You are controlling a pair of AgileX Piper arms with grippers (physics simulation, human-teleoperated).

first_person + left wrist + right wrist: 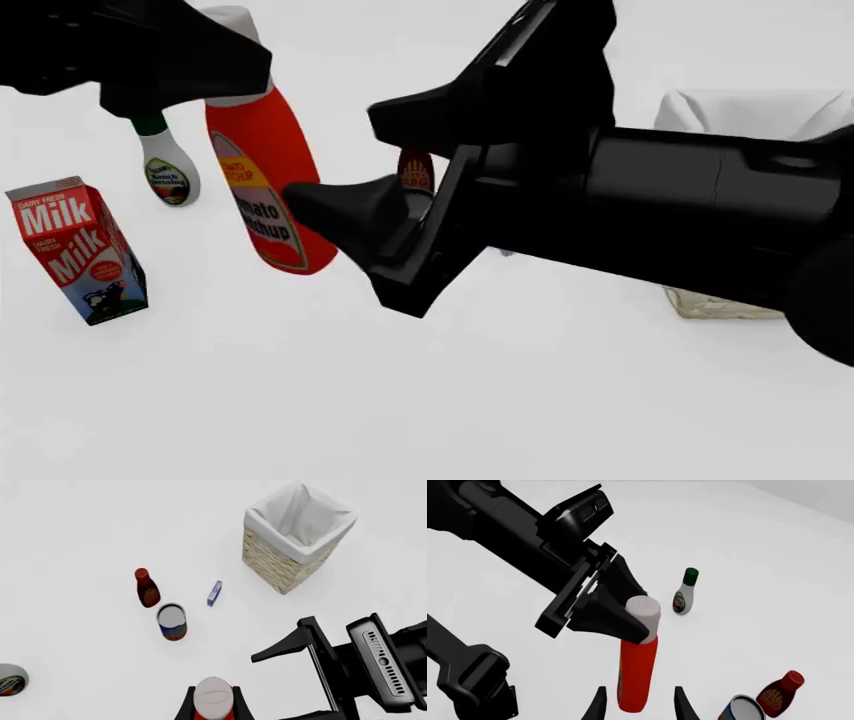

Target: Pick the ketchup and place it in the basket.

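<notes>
Ketchup: the ketchup [267, 170] is up off the desk [400, 400] as far as I can judge, tilted, at the left of the scene with the basket [277, 567] well apart to the right.
Left gripper: the left gripper [212, 700] has its fingers clamped on the bottle's neck, just under the pale cap.
Right gripper: the right gripper [639, 692] has its fingers spread apart short of the bottle's body, not touching it.
Step in hand: it looks like a handover, left arm to right, since the basket stands on the right arm's side.
Next move calls for: the right fingers closing squarely on the body below the left grip before the left fingers let go; a slanted bottle could slip if the release comes early.
Hidden: in the front view the right arm covers most of the basket and all but a sliver of the dark sauce bottle [147, 590].
Hard to make out: whether the bottle's base clears the desk, and what the small bluish clear thing [214, 593] near the can [172, 622] is.
Bystanders: the milk carton [80, 250] and the green-capped dressing bottle [167, 170] stand at far left.
</notes>
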